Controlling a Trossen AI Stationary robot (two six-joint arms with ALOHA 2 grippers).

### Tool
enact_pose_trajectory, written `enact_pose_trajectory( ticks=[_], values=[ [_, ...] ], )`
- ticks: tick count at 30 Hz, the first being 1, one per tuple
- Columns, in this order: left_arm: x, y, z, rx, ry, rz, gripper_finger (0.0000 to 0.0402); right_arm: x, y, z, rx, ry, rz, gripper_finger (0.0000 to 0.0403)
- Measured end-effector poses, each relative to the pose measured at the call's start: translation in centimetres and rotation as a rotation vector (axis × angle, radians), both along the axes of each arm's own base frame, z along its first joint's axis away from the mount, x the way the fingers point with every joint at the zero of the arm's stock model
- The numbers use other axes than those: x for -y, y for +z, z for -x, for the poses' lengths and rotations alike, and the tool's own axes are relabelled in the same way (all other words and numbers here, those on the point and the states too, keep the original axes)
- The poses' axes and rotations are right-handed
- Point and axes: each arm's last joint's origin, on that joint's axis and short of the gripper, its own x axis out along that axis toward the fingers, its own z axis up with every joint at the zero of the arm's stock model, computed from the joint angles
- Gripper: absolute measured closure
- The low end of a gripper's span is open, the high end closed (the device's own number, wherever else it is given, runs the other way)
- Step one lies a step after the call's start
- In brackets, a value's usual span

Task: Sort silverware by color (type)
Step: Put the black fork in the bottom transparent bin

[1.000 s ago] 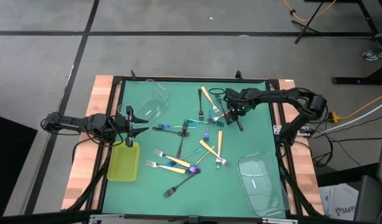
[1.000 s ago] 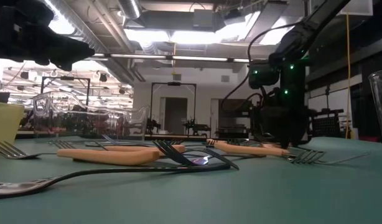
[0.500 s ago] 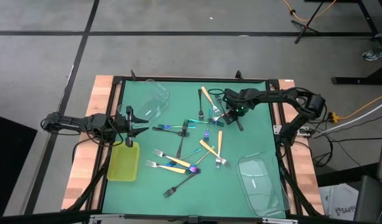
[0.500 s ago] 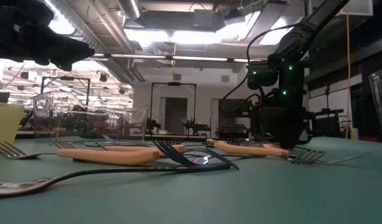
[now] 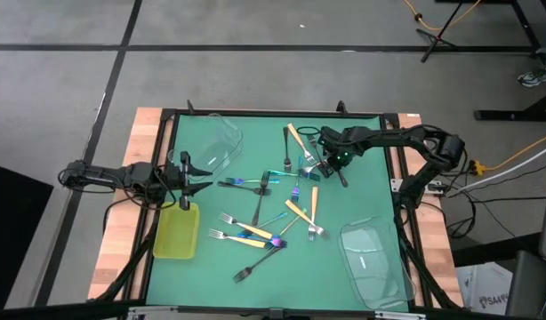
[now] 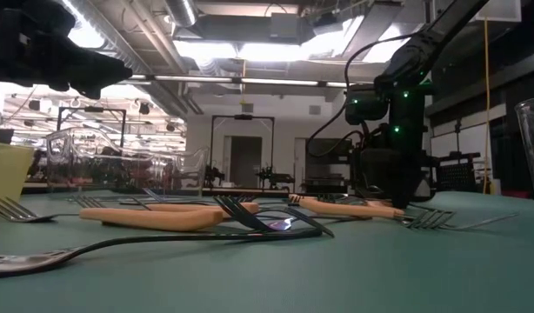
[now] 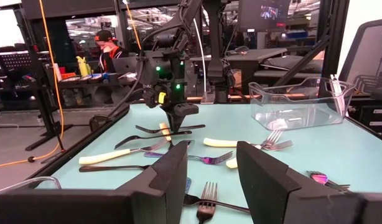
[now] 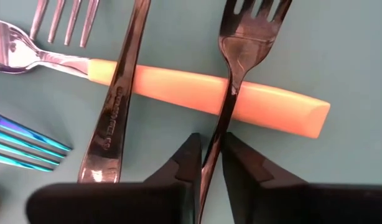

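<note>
Right claw [image 8: 208,163] has just narrowed, now pinching handle of dark fork [image 8: 237,68] lying across orange-handled fork [image 8: 203,92], far side of counter [image 5: 344,204]. Grasp seems made; lift likely next. Left claw [image 7: 209,171] open, waiting beside yellow-green tray [image 5: 177,233].

- Orange-handled fork [image 6: 154,217] lies across the green table [image 6: 354,269].
- Dark fork [image 6: 119,246] curves in front.
- Right gripper [image 6: 390,196] is down at the table behind.

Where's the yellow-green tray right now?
In the high view the yellow-green tray lies on the mat's left side, just below the left hand, left of the scattered forks.
</note>
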Motion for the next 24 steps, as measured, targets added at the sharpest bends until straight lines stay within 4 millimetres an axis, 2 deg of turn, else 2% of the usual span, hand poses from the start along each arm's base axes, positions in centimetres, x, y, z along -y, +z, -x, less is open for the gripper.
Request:
enact_pose_trajectory(
  ticks=[17,24],
  values=[
    [0.00,0.00,0.00,0.000,0.000,0.000,0.0269,0.01,-0.01,0.03,-0.004,0.027,0.003,0.0398],
    [0.00,0.00,0.00,0.000,0.000,0.000,0.0269,-0.12,0.44,0.29,-0.002,0.029,0.007,0.0400]
  ],
)
